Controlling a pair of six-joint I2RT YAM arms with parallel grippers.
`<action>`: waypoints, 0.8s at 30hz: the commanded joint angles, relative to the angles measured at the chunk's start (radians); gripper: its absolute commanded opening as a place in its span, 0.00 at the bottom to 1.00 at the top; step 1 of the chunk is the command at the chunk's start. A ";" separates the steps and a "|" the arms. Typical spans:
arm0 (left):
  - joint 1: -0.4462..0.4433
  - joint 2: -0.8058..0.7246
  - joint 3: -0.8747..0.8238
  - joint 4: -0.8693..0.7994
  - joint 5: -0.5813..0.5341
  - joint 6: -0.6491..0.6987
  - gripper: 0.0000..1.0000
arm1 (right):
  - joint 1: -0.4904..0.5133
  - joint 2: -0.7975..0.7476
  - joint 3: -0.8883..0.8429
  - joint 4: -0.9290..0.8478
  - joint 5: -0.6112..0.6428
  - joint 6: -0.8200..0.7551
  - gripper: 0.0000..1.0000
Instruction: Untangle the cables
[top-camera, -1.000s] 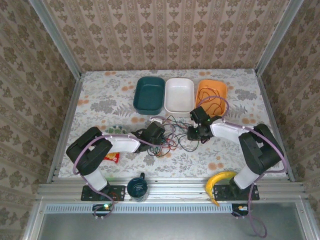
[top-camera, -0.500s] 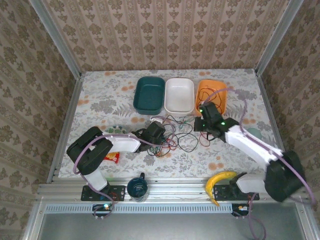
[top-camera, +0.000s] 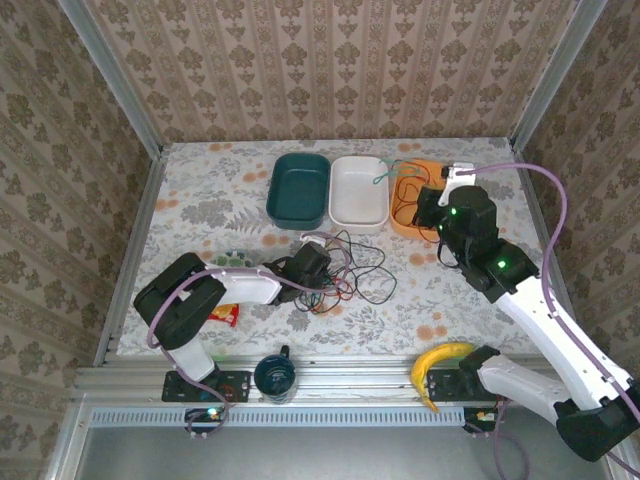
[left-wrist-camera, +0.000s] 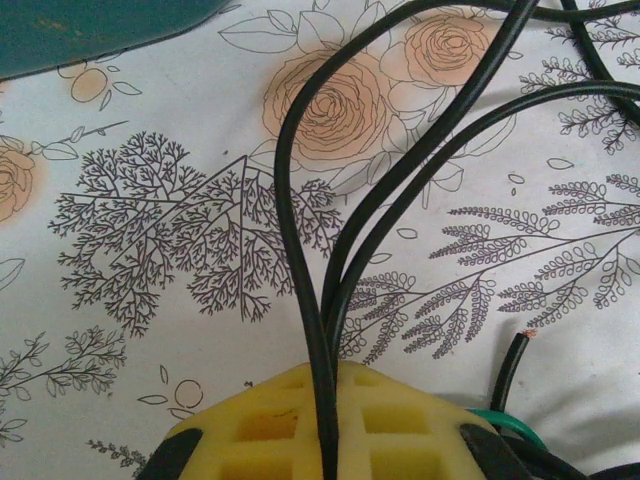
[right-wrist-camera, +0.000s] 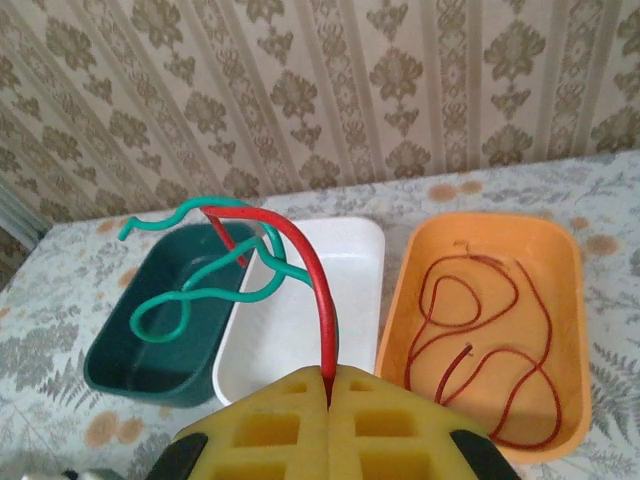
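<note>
Floral-printed surface (top-camera: 200, 210) nearest: left claw (left-wrist-camera: 325, 400) clamped on thin black cables (left-wrist-camera: 303, 290) in tangle. Farther, right claw (right-wrist-camera: 328, 390) high, clamped on thin red cable (right-wrist-camera: 318, 300), green-teal cable (right-wrist-camera: 215, 294) looped round it. Likely mid-separation; next, part those two.

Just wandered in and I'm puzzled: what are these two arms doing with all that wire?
They are sorting out tangled cables. The left gripper is shut on a black cable at the tangle on the table. The right gripper, up in the air, is shut on a red cable with a green cable curled around it. Another red wire lies in the orange bin.
</note>
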 joint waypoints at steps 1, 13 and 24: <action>-0.003 -0.009 -0.029 0.035 0.022 0.014 0.00 | 0.008 0.039 -0.107 -0.107 -0.091 0.059 0.00; -0.001 -0.058 -0.032 0.104 0.131 0.096 0.00 | 0.024 0.327 -0.195 -0.246 -0.234 0.139 0.00; -0.003 -0.089 0.006 0.159 0.297 0.177 0.06 | 0.009 0.365 -0.121 -0.147 -0.449 0.091 0.00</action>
